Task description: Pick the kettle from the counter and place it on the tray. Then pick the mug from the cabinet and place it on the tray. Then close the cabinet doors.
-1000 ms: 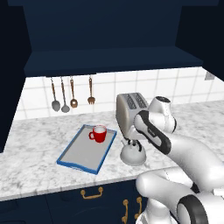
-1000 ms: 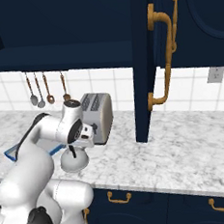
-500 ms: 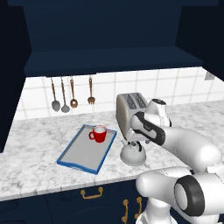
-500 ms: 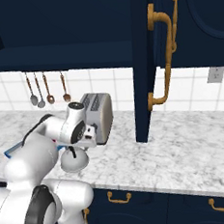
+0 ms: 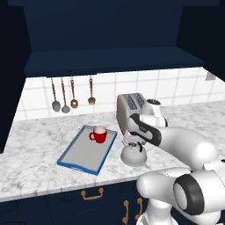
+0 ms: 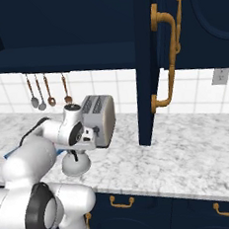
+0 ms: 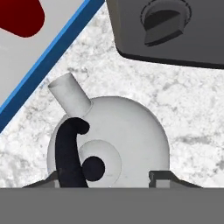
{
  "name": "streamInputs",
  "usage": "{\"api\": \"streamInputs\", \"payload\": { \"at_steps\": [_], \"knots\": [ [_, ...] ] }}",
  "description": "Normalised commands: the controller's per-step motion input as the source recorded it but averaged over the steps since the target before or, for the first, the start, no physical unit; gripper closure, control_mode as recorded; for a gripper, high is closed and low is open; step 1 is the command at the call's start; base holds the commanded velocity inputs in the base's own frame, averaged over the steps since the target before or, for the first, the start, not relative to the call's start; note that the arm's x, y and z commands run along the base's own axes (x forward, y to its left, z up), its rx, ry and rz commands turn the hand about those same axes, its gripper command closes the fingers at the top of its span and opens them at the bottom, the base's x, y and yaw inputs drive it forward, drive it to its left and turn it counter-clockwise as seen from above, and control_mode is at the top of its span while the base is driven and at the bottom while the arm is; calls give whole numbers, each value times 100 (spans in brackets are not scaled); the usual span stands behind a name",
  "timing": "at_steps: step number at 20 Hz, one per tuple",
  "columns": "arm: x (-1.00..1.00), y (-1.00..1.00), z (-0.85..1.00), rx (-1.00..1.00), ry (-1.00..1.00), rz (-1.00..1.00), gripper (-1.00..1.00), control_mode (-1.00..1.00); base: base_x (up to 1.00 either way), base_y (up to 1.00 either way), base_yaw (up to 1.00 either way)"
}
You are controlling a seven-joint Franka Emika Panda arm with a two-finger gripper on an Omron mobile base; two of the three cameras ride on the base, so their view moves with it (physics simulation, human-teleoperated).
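Silver kettle (image 7: 127, 140) upright on counter (image 5: 39, 167), spout toward tray (image 5: 72, 160); jaws' grip state unclear.

The arm (image 5: 184, 149) was glossy white, built of thick rounded segments, with dark grey to black discs capping the joints and a black band around the wrist. A small round black cap sat on top of the wrist. In the hand view, the gripper (image 7: 105, 178) showed two small dark grey finger tips with flat, squared ends
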Motion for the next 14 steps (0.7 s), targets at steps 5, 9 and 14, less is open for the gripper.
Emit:
{"api": "streamInputs", "payload": {
  "at_steps": [5,9,14],
  "knots": [
    [0,17,-7,-3,0,0,100,-100,0,0,0],
    [-38,3,41,0,-3,2,100,-100,0,0,0],
    [-62,15,58,-1,-4,4,100,-100,0,0,0]
  ]
}}
